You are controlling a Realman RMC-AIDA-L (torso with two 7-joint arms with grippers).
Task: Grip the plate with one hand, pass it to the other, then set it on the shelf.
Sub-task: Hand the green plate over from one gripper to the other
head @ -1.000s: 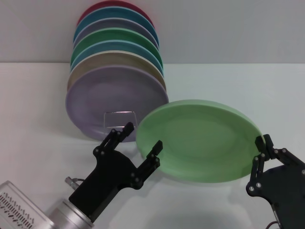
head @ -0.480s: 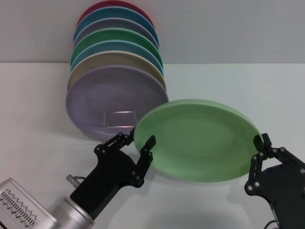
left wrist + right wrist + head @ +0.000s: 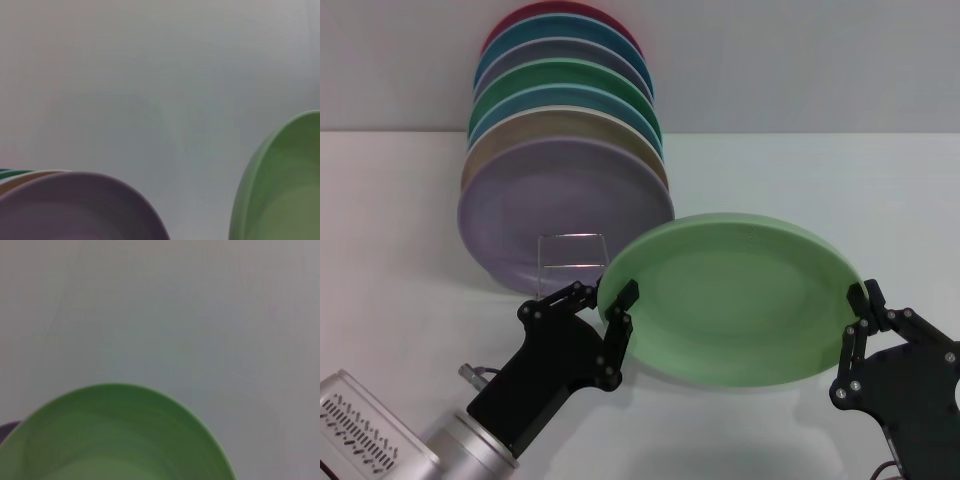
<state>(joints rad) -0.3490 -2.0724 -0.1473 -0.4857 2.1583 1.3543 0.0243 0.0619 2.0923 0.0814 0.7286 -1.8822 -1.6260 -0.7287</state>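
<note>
Light-green plate (image 3: 735, 298) held tilted above the table, between both grippers. Right gripper (image 3: 860, 312) clamped on its right rim; left gripper (image 3: 612, 300) closed on its left rim. Wire rack (image 3: 572, 250) just behind, fronting the stacked plates (image 3: 565, 190).

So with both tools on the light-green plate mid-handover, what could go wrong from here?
1. The left tool pinches only the edge of the plate; if the right tool lets go early, the plate may tilt or slip.
2. The shelf stands close behind the left tool, against the lilac plate; a swing toward it could knock the leaning stack.
3. The shelf looks narrower than the plate, so an off-centre placement might tip.
</note>
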